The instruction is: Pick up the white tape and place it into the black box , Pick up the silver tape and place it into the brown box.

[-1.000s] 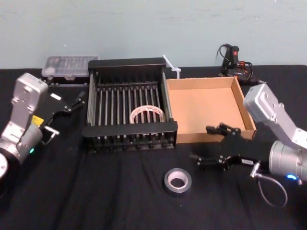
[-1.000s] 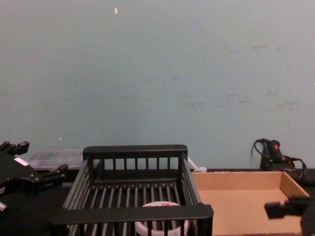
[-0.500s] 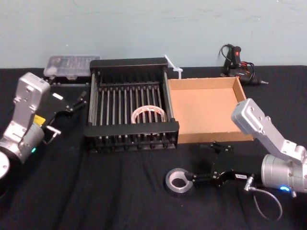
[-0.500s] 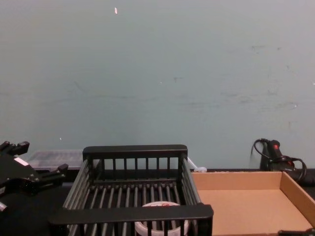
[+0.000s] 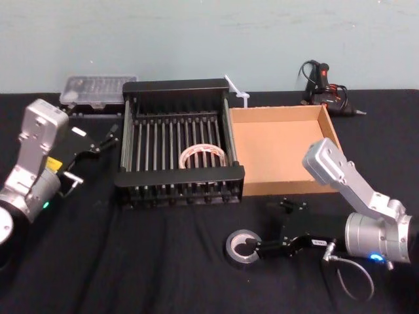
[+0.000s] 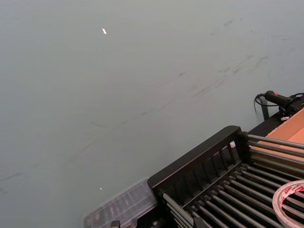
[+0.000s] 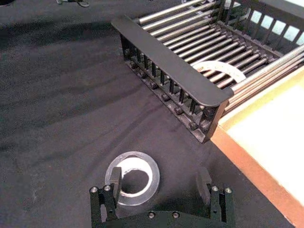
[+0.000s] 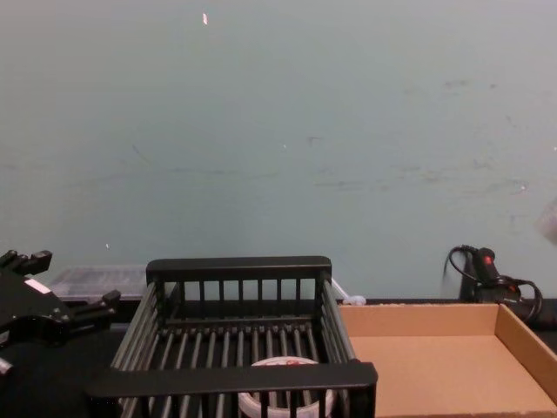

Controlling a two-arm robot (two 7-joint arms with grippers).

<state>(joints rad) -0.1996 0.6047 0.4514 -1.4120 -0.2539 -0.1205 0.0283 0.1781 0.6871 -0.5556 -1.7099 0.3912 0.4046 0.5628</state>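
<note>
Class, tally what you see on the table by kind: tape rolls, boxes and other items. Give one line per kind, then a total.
Tape rolls: 2, the white tape and the silver tape.
Boxes: 2, the black box and the brown box.
Other items: 3, a clear plastic case, a corded tool and a white plastic item.
Total: 7.

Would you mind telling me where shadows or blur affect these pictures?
Head view: lighting is even, and the silver tape throws little shadow. Right wrist view: the right gripper darkens the cloth near itself. Chest view: a blurred pale smear sits at the right edge.
</note>
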